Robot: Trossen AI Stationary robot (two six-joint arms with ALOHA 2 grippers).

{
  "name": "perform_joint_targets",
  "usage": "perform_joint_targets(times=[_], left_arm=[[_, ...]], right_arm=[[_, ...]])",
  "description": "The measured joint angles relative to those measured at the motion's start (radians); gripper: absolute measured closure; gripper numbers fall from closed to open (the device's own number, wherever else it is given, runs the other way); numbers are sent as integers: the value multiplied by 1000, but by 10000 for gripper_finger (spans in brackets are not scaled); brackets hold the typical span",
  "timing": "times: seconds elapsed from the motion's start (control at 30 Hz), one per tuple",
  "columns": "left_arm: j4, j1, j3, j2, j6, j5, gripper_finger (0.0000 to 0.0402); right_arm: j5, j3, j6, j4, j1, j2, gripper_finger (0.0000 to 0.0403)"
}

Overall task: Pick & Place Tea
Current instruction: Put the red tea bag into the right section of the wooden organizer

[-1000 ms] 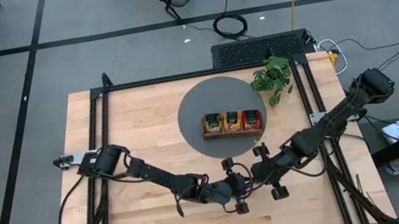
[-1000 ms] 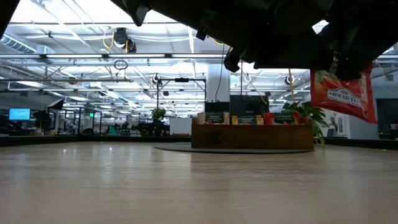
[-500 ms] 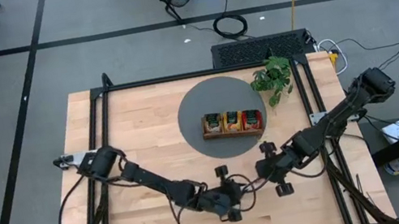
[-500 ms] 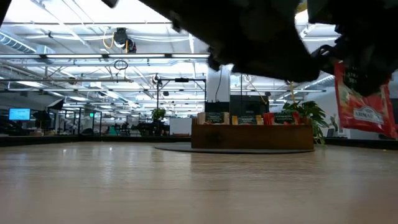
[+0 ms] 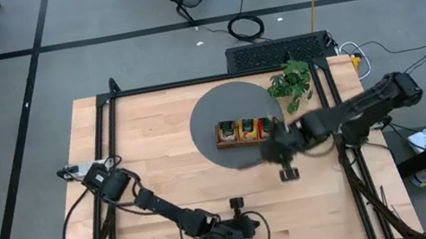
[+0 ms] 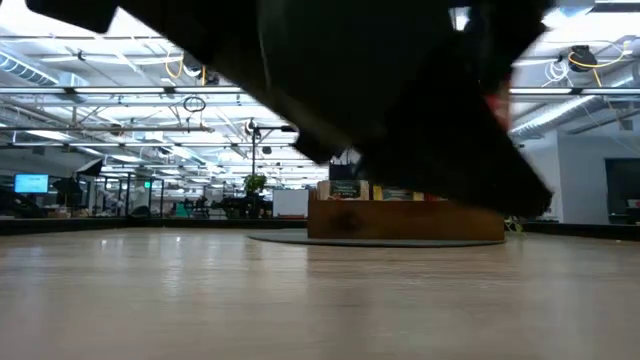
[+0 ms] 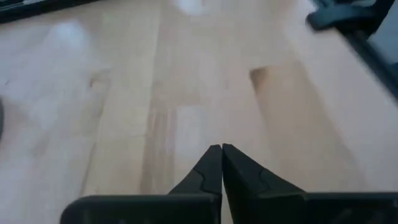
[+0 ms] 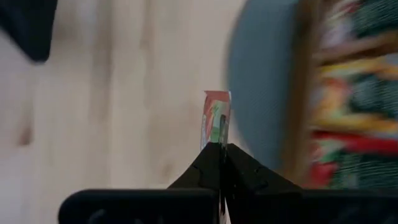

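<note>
Tea packet (image 8: 216, 118), red with a green patch, is pinched edge-on between the closed fingers of the right gripper (image 8: 221, 148), standing up out of the fingertips. In the high view the right gripper (image 5: 275, 149) sits just beside the right end of the wooden tray (image 5: 227, 143), over the edge of the grey round mat (image 5: 211, 111); the held packet cannot be made out from above because the arm is blurred there. Further tea packets (image 5: 247, 128) stand in the tray's three compartments, beige-green, orange-yellow and red from left to right as seen from above; the right wrist view shows the same tray (image 8: 307, 93) and its packets (image 8: 354, 68) close alongside the held one, apart from it. The green plant (image 5: 292, 81) stands at the mat's far right edge. The left gripper (image 7: 221, 149) has its fingers pressed together with nothing between them, above bare wood of the counter (image 7: 124, 93); from above it (image 5: 248, 228) is near the counter's front edge, well apart from the tray. The low view is mostly blocked by dark arm, with the tray (image 6: 400, 222) visible behind it across the counter (image 6: 200, 300).
</note>
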Motion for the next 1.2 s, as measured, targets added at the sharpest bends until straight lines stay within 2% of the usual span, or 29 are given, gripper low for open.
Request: perform_joint_targets(times=[0.17,0.3,0.43,0.6,1.2], left_arm=[[-47,-1,0,3,2,0,386],[-75,-3,0,3,3,1,397],[-98,-1,0,3,4,1,389],[-101,2,0,3,4,0,373],[-103,3,0,3,3,0,371]], right_arm=[[1,36,-158,-45,-175,0,403],[1,-9,-245,-76,-299,17,403],[1,-59,-288,-20,-371,31,403],[1,-110,-333,52,-403,32,403],[-4,-289,-340,215,-415,32,403]])
